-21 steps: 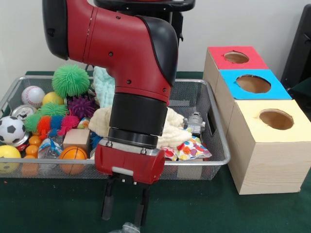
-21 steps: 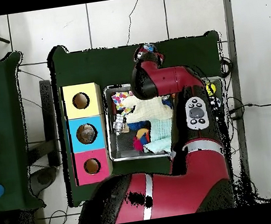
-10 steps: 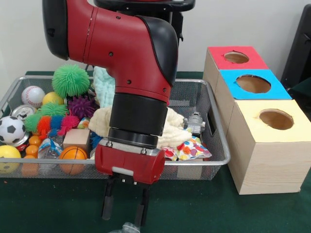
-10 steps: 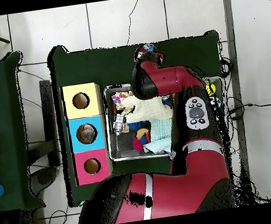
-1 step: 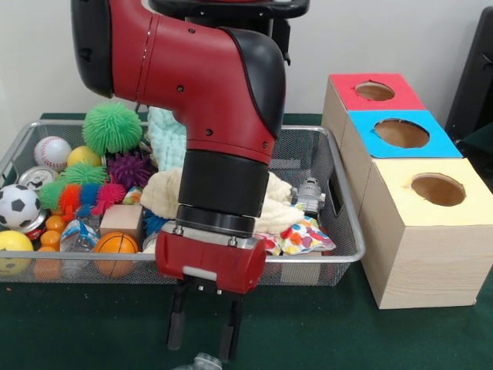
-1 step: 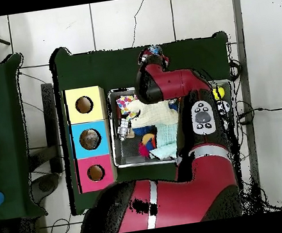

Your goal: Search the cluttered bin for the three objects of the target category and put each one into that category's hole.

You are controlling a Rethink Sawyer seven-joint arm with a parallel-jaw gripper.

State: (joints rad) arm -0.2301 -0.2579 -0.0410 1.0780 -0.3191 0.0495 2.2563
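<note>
Front view first: a small clear object (image 5: 202, 362) sits on the green table (image 5: 323, 324) at the bottom edge, just below the gripper (image 5: 202, 343), whose black fingers hang spread apart with nothing between them. Too little of that object shows to tell its long axis. Against a second ago the arm has slid slightly to the picture's right, gripper with it. Behind stands the wire bin (image 5: 339, 231), holding the cream cloth (image 5: 269, 208), a small grey robot toy (image 5: 310, 193) upright by the right wall, balls at left. Yellow box (image 5: 431, 231), blue box (image 5: 400, 135), red box (image 5: 373, 92) line the right side.
</note>
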